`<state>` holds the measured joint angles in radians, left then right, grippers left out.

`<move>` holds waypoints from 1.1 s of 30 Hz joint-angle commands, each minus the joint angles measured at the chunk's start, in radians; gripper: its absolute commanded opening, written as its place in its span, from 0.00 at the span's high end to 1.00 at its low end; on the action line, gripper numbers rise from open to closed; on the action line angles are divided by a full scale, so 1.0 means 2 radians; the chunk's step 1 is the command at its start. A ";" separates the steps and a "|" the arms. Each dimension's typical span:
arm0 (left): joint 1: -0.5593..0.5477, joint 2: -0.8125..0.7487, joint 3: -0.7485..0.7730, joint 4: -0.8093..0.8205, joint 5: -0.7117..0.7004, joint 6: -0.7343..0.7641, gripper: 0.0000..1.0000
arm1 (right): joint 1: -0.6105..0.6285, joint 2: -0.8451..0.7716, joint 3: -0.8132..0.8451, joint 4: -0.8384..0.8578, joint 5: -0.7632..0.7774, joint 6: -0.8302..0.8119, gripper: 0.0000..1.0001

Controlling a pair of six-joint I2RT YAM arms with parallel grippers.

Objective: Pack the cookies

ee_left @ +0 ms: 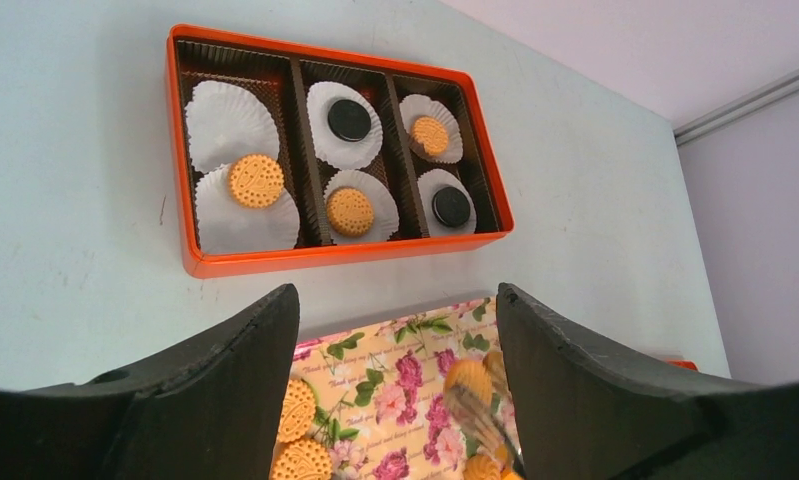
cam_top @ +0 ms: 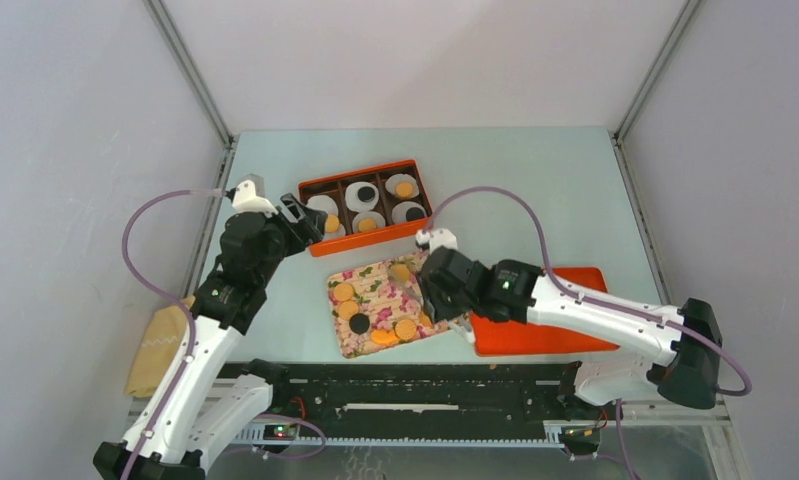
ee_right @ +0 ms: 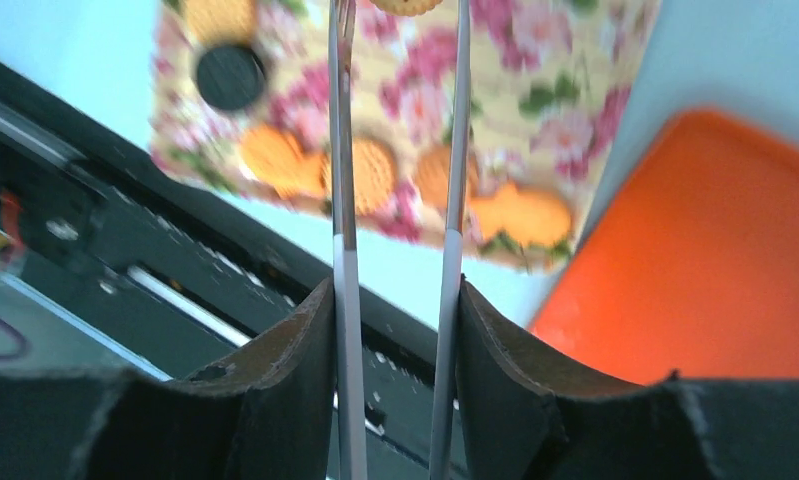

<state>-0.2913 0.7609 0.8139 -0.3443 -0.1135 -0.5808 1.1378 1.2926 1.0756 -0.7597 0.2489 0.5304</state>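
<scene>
I see the cookies in two groups. Several golden ones and a black one lie loose on the floral tray at mid-table. Five more sit on paper liners in the orange box, at 12 o'clock from the tray: three golden, two black, with the liner in the far left compartment bare.

My right gripper hangs over the tray's 3 o'clock side, its jaws pressed onto a pair of metal tongs. A golden cookie shows at the tong tips, but I cannot tell if it is pinched.

My left gripper hovers at 9 o'clock of the box, jaws spread wide and holding nothing.

An orange lid lies at 3 o'clock of the tray, and a yellow cloth at 9 o'clock.
</scene>
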 commanded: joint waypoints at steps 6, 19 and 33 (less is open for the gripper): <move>0.004 0.017 0.041 -0.021 -0.053 -0.005 0.24 | -0.091 0.107 0.188 0.091 -0.056 -0.106 0.74; 0.068 0.082 0.072 0.000 -0.045 -0.022 0.24 | -0.172 0.396 0.542 0.029 -0.177 -0.163 0.77; 0.073 0.185 0.068 0.029 -0.040 -0.026 0.25 | -0.180 0.343 0.394 0.044 -0.283 -0.154 0.77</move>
<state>-0.1516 1.1316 0.9295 -0.3420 -0.2073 -0.6140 0.7391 2.0605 1.9369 -0.7132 -0.2138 0.2073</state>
